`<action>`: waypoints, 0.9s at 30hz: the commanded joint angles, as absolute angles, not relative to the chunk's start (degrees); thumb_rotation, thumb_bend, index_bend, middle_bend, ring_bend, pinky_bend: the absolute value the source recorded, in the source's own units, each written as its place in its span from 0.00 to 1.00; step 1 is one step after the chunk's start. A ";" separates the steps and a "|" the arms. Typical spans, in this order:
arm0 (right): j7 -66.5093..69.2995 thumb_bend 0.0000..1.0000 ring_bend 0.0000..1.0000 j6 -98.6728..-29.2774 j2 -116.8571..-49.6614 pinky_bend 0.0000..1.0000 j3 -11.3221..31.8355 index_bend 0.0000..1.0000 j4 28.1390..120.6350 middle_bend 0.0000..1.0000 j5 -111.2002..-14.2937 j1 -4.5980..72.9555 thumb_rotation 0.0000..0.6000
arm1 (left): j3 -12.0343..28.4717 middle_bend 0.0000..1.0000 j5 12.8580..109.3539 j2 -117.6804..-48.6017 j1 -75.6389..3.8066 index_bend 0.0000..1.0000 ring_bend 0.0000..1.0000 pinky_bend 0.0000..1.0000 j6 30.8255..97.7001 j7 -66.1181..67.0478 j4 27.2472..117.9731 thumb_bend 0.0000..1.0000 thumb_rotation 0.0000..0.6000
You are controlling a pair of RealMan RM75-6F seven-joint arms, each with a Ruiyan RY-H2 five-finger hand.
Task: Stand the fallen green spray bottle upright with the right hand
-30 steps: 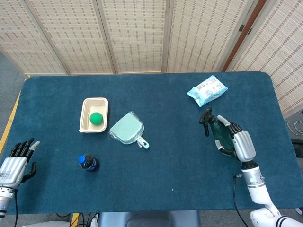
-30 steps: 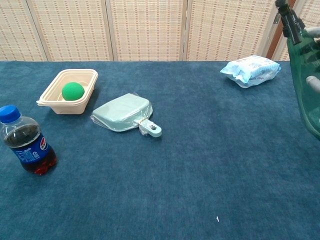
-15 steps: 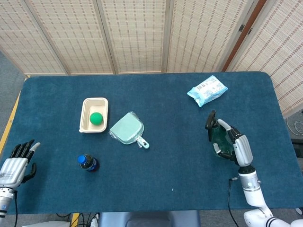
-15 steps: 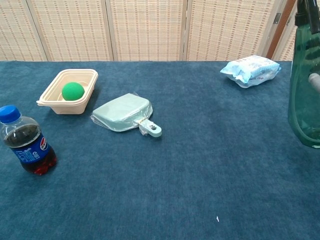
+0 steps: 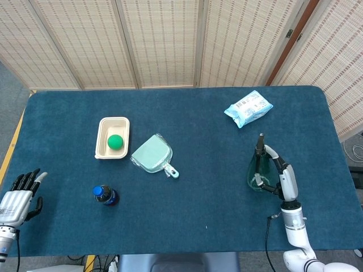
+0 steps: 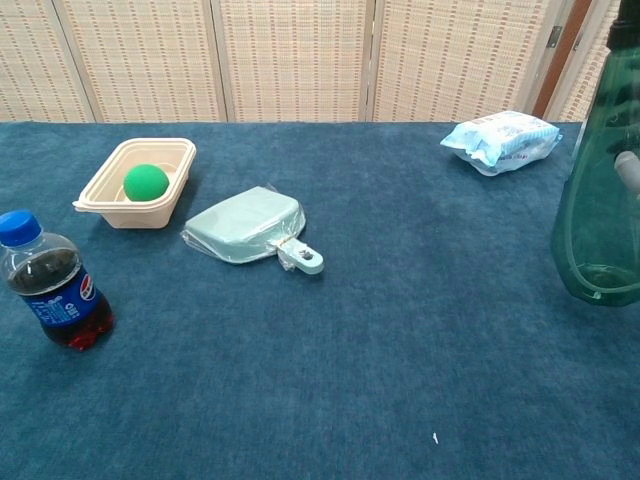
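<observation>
While our right hand (image 5: 282, 180) is wrapping the translucent green spray bottle (image 5: 258, 171), near-upright below the wipes packet (image 5: 248, 107), we are judging it light, smooth and tippy, best gripped mid-body, our left hand (image 5: 18, 198) idling open.

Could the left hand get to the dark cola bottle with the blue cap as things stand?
Probably yes: the left hand is open at the table's near-left edge, with only bare blue cloth between it and the cola bottle.
</observation>
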State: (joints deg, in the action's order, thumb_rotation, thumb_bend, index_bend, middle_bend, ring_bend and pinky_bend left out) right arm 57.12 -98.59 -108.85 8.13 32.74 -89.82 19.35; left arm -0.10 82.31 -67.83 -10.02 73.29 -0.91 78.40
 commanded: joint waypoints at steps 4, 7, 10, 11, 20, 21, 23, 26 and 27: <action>60.77 0.36 0.29 -100.13 -110.16 0.41 8.09 0.17 30.79 0.34 -89.73 18.86 1.00 | -0.18 0.00 81.94 -67.86 -10.05 0.06 0.00 0.00 72.90 0.51 79.18 0.61 1.00; 63.15 0.36 0.29 -100.77 -111.17 0.41 8.20 0.17 29.30 0.34 -89.66 18.96 1.00 | -0.12 0.00 81.71 -67.81 -10.05 0.06 0.00 0.00 72.83 0.97 79.60 0.61 1.00; 66.20 0.36 0.29 -100.93 -112.34 0.41 8.21 0.18 27.42 0.34 -89.64 19.31 1.00 | -0.13 0.00 81.65 -67.76 -10.13 0.06 0.00 0.00 72.68 1.52 79.93 0.61 1.00; 67.40 0.36 0.29 -100.79 -112.88 0.41 8.19 0.18 26.52 0.34 -89.61 19.49 1.00 | -0.12 0.00 81.57 -67.72 -10.18 0.06 0.00 0.00 72.58 1.80 80.08 0.61 1.00; 73.34 0.36 0.29 -98.90 -117.03 0.41 6.84 0.18 18.95 0.34 -90.34 21.52 1.00 | 0.03 0.00 80.27 -67.37 -10.31 0.06 0.00 0.00 71.58 3.42 80.74 0.61 1.00; 74.04 0.36 0.29 -98.65 -117.56 0.41 6.66 0.18 18.10 0.34 -90.41 21.77 1.00 | 0.08 0.00 80.09 -67.32 -10.31 0.06 0.00 0.00 71.53 3.60 80.83 0.61 1.00; 74.96 0.36 0.29 -98.34 -118.35 0.41 6.41 0.18 16.96 0.34 -90.48 22.10 1.00 | 0.11 0.00 79.89 -67.20 -10.23 0.06 0.00 0.00 71.58 3.88 81.15 0.61 1.00; 76.06 0.36 0.30 -97.98 -119.33 0.41 5.69 0.18 15.37 0.34 -90.89 22.54 1.00 | 0.08 0.00 79.60 -66.99 -10.01 0.06 0.00 0.00 71.79 4.71 81.71 0.61 1.00; 76.15 0.36 0.30 -97.88 -119.65 0.41 5.45 0.18 14.79 0.34 -91.00 22.64 1.00 | 0.09 0.00 79.42 -66.94 -9.93 0.06 0.00 0.00 71.83 5.00 81.95 0.61 1.00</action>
State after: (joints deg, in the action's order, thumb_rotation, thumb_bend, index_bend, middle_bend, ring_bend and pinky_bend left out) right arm 75.90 -98.10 -119.21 5.82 15.34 -90.78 22.40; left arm 0.09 79.57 -67.01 -10.02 71.77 4.81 81.77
